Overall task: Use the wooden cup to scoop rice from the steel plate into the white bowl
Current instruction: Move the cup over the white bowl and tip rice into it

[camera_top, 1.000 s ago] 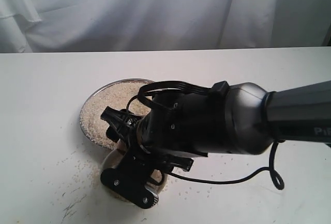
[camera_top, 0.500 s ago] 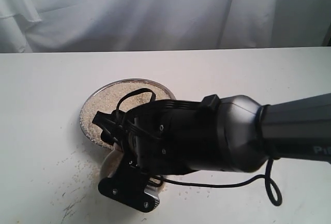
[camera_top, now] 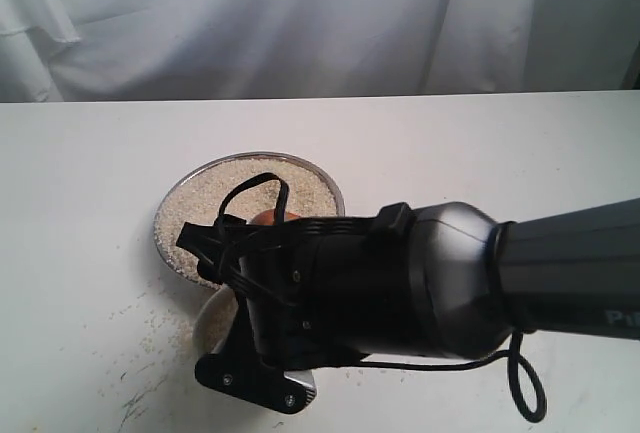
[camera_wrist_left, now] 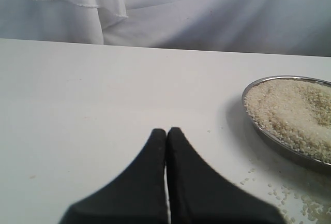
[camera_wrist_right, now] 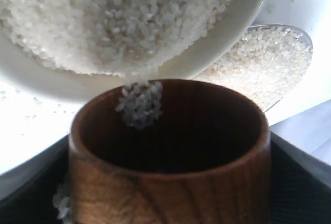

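Observation:
In the right wrist view my right gripper [camera_wrist_right: 168, 185] is shut on the wooden cup [camera_wrist_right: 170, 182], which is tipped toward the white bowl [camera_wrist_right: 235, 25]. A small clump of rice [camera_wrist_right: 139, 102] falls from the cup's lip. The bowl holds a heap of rice [camera_wrist_right: 114, 17]. Behind it lies the steel plate [camera_wrist_right: 305, 35], also covered in rice. From outside, the right arm hides most of the bowl [camera_top: 210, 321]; a sliver of the cup [camera_top: 268, 218] shows against the middle of the plate [camera_top: 165, 208]. My left gripper [camera_wrist_left: 166, 131] is shut and empty, off to the side of the plate [camera_wrist_left: 279, 146].
Loose grains [camera_top: 150, 338] are scattered on the white table beside the bowl and near the plate [camera_wrist_left: 282, 195]. A black cable [camera_top: 525, 383] loops from the right arm onto the table. A white curtain [camera_top: 300, 23] hangs behind the table.
The right wrist has rolled and shifted left and lower over the bowl, covering more of it. The cup now shows against the middle of the plate. The left gripper has no earlier frame.

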You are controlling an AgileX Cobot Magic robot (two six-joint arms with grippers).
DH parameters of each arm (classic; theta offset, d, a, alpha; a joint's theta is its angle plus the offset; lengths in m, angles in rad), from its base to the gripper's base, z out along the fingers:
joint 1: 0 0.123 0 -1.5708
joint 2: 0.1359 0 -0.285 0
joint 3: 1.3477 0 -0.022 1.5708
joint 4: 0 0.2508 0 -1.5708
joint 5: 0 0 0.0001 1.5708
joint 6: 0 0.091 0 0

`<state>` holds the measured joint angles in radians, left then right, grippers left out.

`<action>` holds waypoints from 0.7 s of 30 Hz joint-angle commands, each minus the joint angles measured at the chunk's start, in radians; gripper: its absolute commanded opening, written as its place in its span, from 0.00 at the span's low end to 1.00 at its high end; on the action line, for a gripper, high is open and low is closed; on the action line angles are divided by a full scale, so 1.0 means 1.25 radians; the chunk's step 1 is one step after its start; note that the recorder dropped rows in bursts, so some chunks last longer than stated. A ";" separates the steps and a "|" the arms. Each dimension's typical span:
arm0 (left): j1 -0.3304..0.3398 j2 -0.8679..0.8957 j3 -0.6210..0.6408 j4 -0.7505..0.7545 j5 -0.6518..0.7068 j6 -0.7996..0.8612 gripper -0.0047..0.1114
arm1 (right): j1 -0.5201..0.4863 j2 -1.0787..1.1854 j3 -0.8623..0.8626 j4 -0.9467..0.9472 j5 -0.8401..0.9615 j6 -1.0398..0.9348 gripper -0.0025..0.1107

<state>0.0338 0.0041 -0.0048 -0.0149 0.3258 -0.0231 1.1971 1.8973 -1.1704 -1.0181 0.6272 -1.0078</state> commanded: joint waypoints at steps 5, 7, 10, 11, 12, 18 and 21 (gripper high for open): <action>0.001 -0.003 0.004 -0.001 -0.006 0.000 0.04 | 0.023 -0.036 0.004 -0.031 0.021 0.022 0.02; 0.001 -0.003 0.004 -0.001 -0.006 0.000 0.04 | 0.026 -0.038 0.004 -0.032 0.031 0.019 0.02; 0.001 -0.003 0.004 -0.001 -0.006 0.000 0.04 | 0.031 -0.038 0.004 -0.048 0.046 0.016 0.02; 0.001 -0.003 0.004 -0.001 -0.006 0.000 0.04 | 0.031 -0.038 0.004 -0.050 0.046 0.016 0.02; 0.001 -0.003 0.004 -0.001 -0.006 0.000 0.04 | 0.031 -0.038 0.004 -0.054 0.046 0.016 0.02; 0.001 -0.003 0.004 -0.001 -0.006 0.000 0.04 | 0.031 -0.038 0.004 -0.062 0.046 0.022 0.02; 0.001 -0.003 0.004 -0.001 -0.006 0.000 0.04 | 0.030 -0.038 0.004 -0.055 0.041 0.142 0.02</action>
<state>0.0338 0.0041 -0.0048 -0.0149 0.3258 -0.0231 1.2327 1.8631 -1.1704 -1.0765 0.6775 -0.9428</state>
